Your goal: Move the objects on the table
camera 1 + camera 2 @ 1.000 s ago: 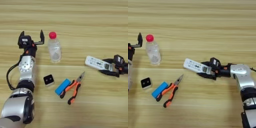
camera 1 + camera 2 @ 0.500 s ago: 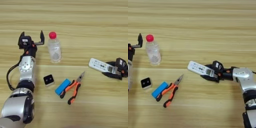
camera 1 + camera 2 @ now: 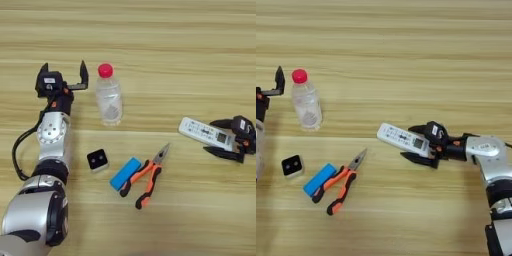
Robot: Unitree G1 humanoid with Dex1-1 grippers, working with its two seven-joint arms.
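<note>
At 3 o'clock on the table [image 3: 150, 30], the right gripper [image 3: 415, 143] has its fingers spread around the near end of the white remote [image 3: 402, 138]. Left gripper [image 3: 64, 75], fingers apart, holds nothing at 9 o'clock, just beside the bottle [image 3: 108, 96]. Cube [image 3: 97, 160], blue block [image 3: 125, 173] and pliers [image 3: 145, 176] lie toward 6 o'clock.

Five small items spread on light-tan wood-grain table [image 3: 150, 40].
Clear plastic bottle with red cap [image 3: 108, 95] standing left; white remote control [image 3: 403, 138] right, angled; small black cube [image 3: 97, 160], blue rectangular block [image 3: 125, 173], orange-handled pliers [image 3: 145, 175] clustered in front.
</note>
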